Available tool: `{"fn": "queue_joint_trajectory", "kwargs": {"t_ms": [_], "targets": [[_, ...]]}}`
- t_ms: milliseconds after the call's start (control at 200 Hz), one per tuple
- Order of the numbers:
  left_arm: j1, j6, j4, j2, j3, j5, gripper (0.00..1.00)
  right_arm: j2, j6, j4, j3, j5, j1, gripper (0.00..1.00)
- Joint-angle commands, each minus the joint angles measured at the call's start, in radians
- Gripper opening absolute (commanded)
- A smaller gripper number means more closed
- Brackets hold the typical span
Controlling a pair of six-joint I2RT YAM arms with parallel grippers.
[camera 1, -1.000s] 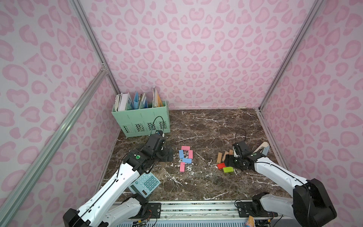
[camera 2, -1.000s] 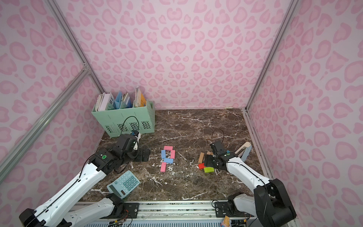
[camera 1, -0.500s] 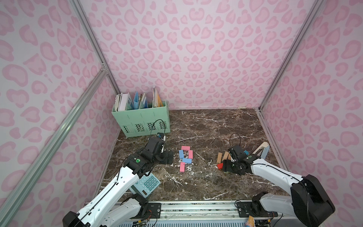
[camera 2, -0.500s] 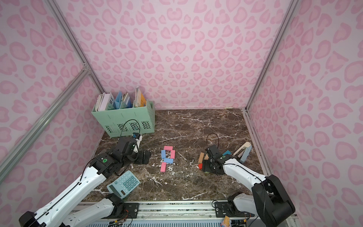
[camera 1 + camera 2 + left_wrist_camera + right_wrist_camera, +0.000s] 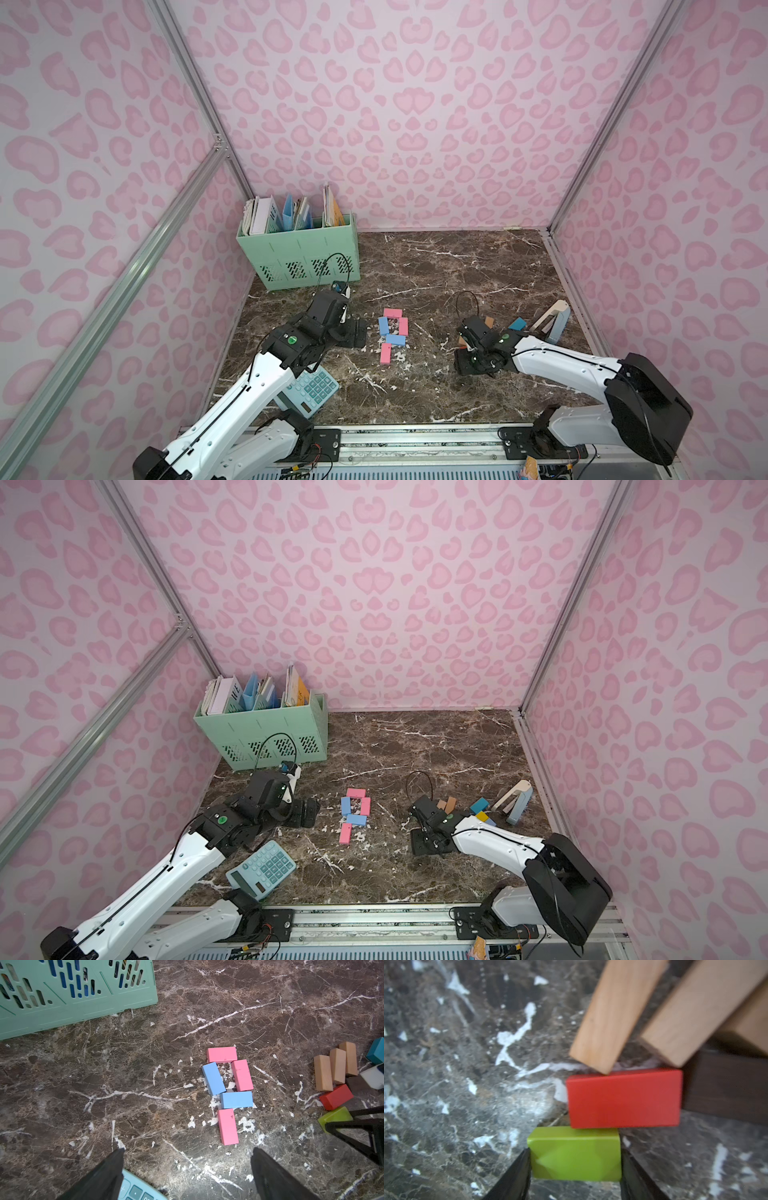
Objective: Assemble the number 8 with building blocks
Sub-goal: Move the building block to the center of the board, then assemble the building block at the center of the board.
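From above, the right gripper point(image 5: 471, 365) hides what it is working on. Only the wrist cameras show the green block point(image 5: 575, 1155) lying flat on the marble tabletop point(image 5: 446, 1084). A black finger point(image 5: 517, 1176) presses against each short end, so the jaws are clamped along its length. The red block point(image 5: 624, 1098) touches its far long side, with bare wood blocks point(image 5: 612, 1014) and a dark brown block point(image 5: 724, 1086) beyond. The left gripper point(image 5: 188, 1150) hangs spread wide with nothing in it, near the pink and light-blue blocks point(image 5: 236, 1099) laid as a partial figure at mid-table, well apart from the right-hand pile. Only the top views show into the mint file basket point(image 5: 297, 253), which holds upright books and folders point(image 5: 266, 210).
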Motion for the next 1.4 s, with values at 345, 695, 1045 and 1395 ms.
{"fn": "queue_joint_trajectory", "kwargs": {"t_ms": [345, 695, 1045, 1395], "targets": [[0.001, 0.002, 0.011, -0.002, -0.005, -0.015, 0.99, 0.275, -0.132, -0.013, 0.304, 0.033, 0.214, 0.81], [0.002, -0.001, 0.009, -0.005, -0.005, -0.024, 0.98, 0.225, 0.237, -0.119, 0.324, 0.025, 0.221, 0.98], [0.001, -0.006, 0.004, -0.019, -0.009, -0.024, 0.99, 0.331, 0.747, -0.243, 0.512, 0.058, 0.285, 0.99], [0.001, -0.009, 0.005, -0.034, -0.014, -0.019, 0.98, 0.446, 0.858, -0.388, 0.593, 0.096, 0.293, 0.95]]}}
